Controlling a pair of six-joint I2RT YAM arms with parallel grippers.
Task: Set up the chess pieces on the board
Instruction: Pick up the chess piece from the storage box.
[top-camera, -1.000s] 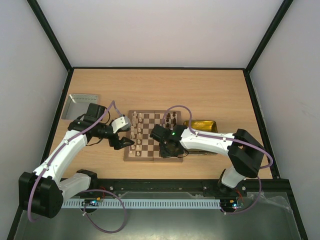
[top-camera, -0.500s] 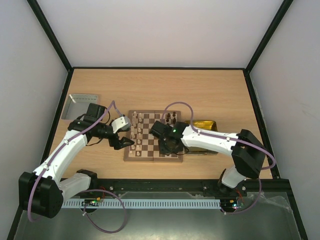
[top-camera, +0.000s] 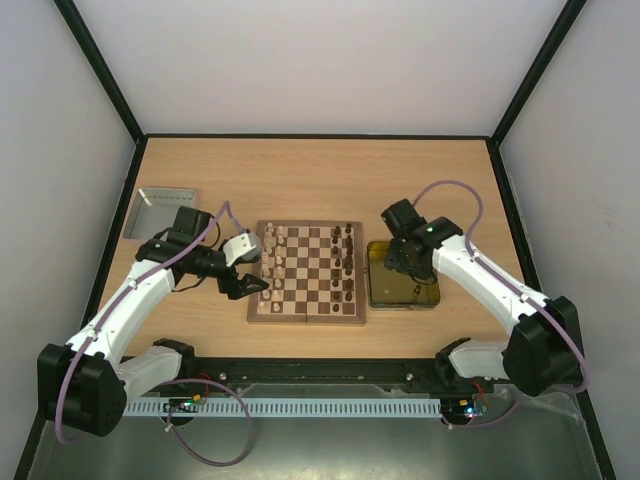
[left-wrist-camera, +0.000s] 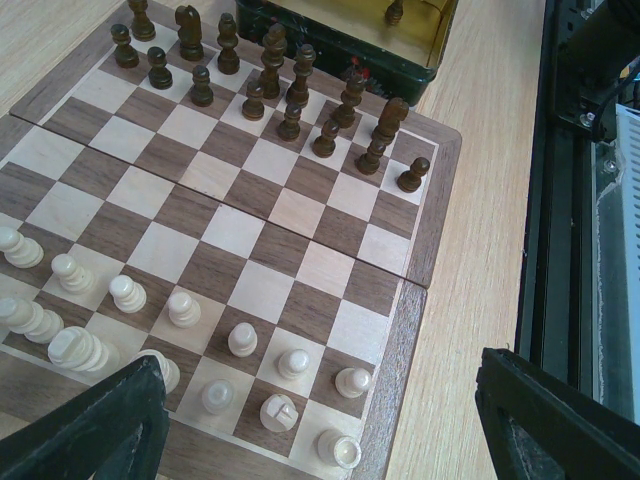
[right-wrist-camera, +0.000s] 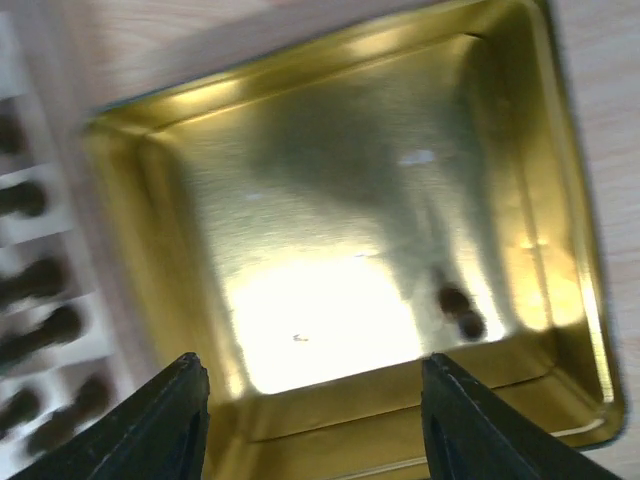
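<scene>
The board lies at the table's middle. Cream chess pieces stand in its left columns and dark pieces in its right ones. My left gripper is open and empty at the board's left edge. In the left wrist view it hovers over the cream pieces at the board's corner, with the dark pieces far off. My right gripper is open over the yellow tray. In the right wrist view it hangs above the tray, where one dark piece lies.
A silver metal tray sits at the far left of the table. The yellow tray touches the board's right side. Black frame posts and grey walls enclose the table. A black rail runs along the near edge.
My right arm has swung off the board's right half to the right and now hangs over the yellow tray. My left arm has not moved.
</scene>
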